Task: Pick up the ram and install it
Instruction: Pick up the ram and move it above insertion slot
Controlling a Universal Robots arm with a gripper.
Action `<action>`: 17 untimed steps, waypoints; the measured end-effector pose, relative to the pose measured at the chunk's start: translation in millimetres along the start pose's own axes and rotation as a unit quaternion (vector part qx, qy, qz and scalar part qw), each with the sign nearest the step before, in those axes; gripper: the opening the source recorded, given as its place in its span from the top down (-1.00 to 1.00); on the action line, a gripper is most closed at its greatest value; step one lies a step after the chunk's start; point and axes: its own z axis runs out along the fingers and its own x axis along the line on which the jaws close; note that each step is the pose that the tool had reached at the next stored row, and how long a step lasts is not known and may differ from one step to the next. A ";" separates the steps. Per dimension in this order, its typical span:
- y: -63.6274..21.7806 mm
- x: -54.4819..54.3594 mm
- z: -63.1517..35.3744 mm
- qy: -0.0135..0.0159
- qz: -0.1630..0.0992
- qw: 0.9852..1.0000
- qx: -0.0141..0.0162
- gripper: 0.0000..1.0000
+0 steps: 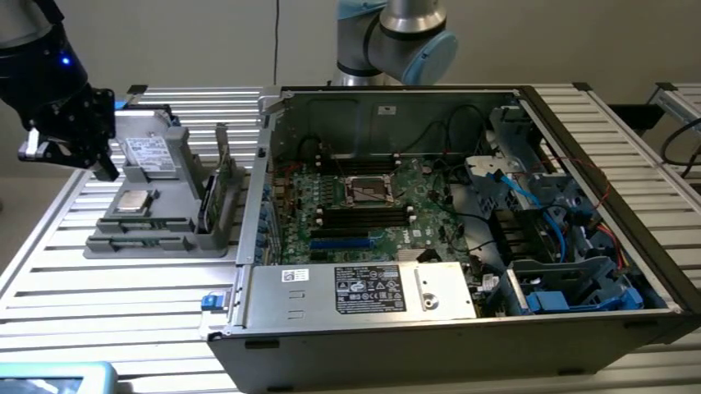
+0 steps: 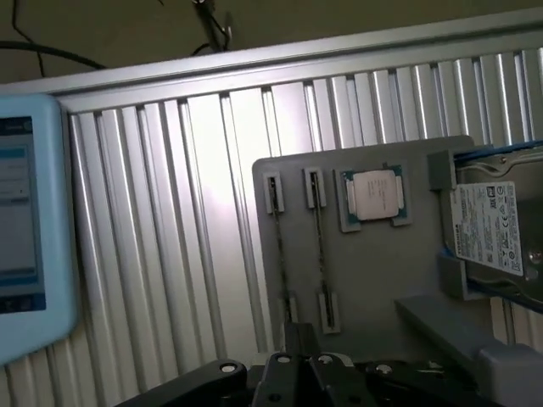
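We see the ram (image 1: 226, 193), a slim green stick, standing on edge at the exterior view's front side of a gray moulded plastic holder (image 1: 164, 246), well apart from the black pincer (image 1: 107, 171), closed and empty, on a ribbed aluminium tabletop (image 1: 110, 287) beside an open metal computer case (image 1: 438, 353), with a plain beige wall (image 1: 219, 41) behind.

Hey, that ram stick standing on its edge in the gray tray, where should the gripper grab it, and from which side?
Probably take the ram by its upper long edge, near mid-length, coming straight down from above and pinching its two flat faces. It stands on edge in the gray tray, its ends sit in slots, and a taller card stands close beside it.
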 end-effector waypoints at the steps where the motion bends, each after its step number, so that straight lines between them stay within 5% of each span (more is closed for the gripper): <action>1: 0.0 0.0 0.1 0.000 -0.009 1.000 0.000 0.79; 4: 0.0 0.0 0.2 -0.001 -0.034 0.999 0.000 0.79; 9: 0.6 0.2 0.3 -0.001 -0.035 0.999 0.000 0.76; 17: 10.9 1.5 7.7 -0.001 -0.035 0.999 0.000 0.15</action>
